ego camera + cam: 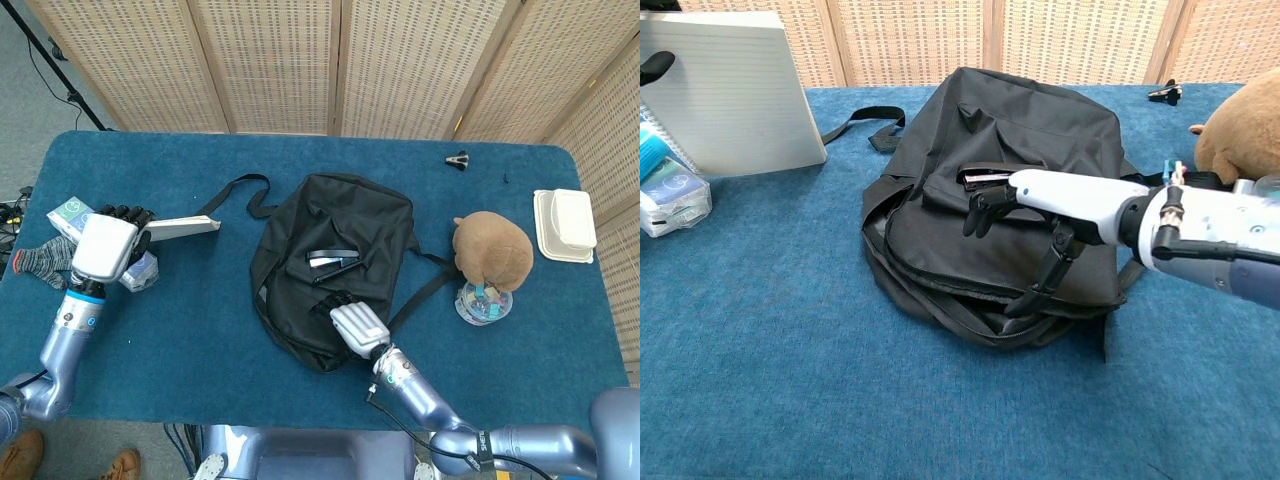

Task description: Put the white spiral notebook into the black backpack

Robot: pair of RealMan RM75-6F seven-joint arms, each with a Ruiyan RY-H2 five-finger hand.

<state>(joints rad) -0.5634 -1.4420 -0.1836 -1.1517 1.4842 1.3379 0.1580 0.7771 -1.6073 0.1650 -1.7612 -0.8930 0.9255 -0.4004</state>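
White spiral notebook (725,90) is up on edge in our left hand (103,247), near the tabletop's left edge, well apart from the black backpack (335,262) at centre. Right hand (1040,200) rests on the bag's front, fingers curled; whether it grips fabric, we cannot tell. Risk: opening looks slack, so the notebook could snag the zipper lip. Stapler (990,180) may slide off.

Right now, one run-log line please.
left hand: holds notebook upright | right hand: over backpack, holding nothing | notebook not in
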